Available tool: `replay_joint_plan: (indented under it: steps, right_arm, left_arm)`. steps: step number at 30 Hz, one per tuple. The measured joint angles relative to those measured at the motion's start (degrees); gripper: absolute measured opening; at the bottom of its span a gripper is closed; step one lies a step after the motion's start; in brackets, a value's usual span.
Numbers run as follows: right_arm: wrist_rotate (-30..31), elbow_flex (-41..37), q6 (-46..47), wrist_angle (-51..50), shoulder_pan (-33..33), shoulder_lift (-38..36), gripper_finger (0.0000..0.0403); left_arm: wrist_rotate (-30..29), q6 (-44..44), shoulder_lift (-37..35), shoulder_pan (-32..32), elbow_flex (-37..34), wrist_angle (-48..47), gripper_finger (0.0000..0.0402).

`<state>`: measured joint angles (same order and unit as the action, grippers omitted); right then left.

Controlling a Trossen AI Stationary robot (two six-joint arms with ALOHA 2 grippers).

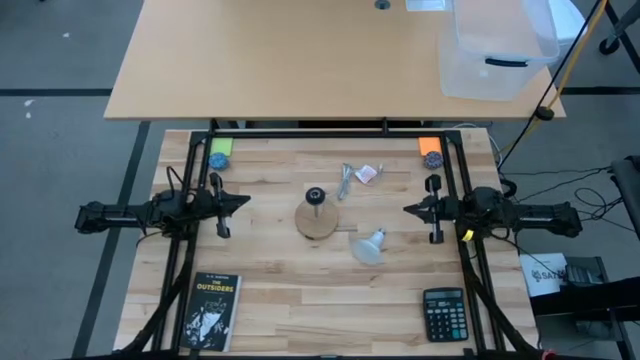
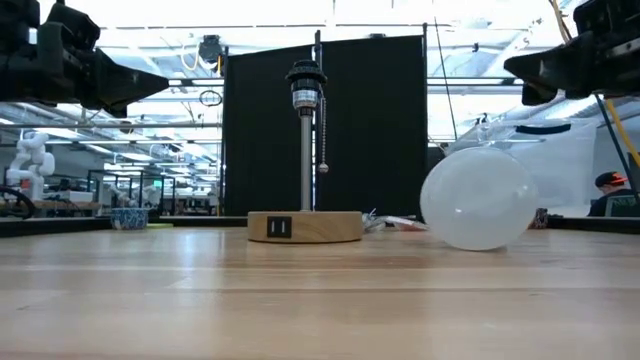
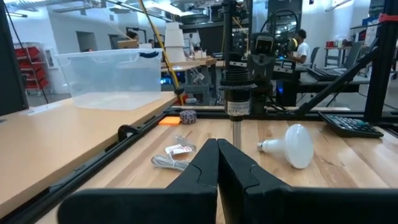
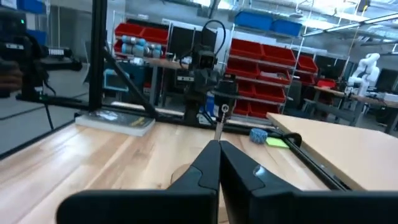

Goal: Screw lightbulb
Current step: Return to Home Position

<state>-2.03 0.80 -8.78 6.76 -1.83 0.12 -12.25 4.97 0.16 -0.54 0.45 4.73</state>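
Lightbulb (image 1: 369,246) lying on its side on the desk (image 1: 300,300), just right of frame centre, beside the lamp stand (image 1: 317,216). Right claw (image 1: 408,209) hovering up-right of it, clenched, empty. Left claw (image 1: 244,201) hovering centre-left, clenched, well apart.

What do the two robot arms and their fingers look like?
The left arm and right arm are black and slender, with thin black cables looping beside them. The left gripper and right gripper have matte black fingers that taper to a wedge. A small yellow mark sits on the right arm.
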Motion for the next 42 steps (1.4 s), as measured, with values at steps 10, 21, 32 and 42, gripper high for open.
replay_joint_plan:
  steps: [10, 21, 32, 42]
  right_arm:
    - [0.6, 0.0, -1.1, -4.6, 0.0, 0.0, 0.0]
    - [4.7, 0.0, -3.4, -5.1, 0.0, 0.0, 0.0]
    - [6.4, 0.1, -4.0, -4.8, 0.0, 0.1, 0.0]
    - [6.3, 0.1, -4.0, -4.8, 0.2, 0.2, 0.0]
  left_arm:
    - [-0.4, 0.5, 0.0, 0.0, 0.0, -0.9, 0.0]
    - [-0.7, 0.5, 0.0, 0.0, 0.0, -0.9, 0.0]
    - [-0.7, 0.6, 0.0, 0.0, 0.0, -1.4, 0.0]
    - [-0.7, 0.7, 0.0, 0.0, 0.0, -1.4, 0.0]
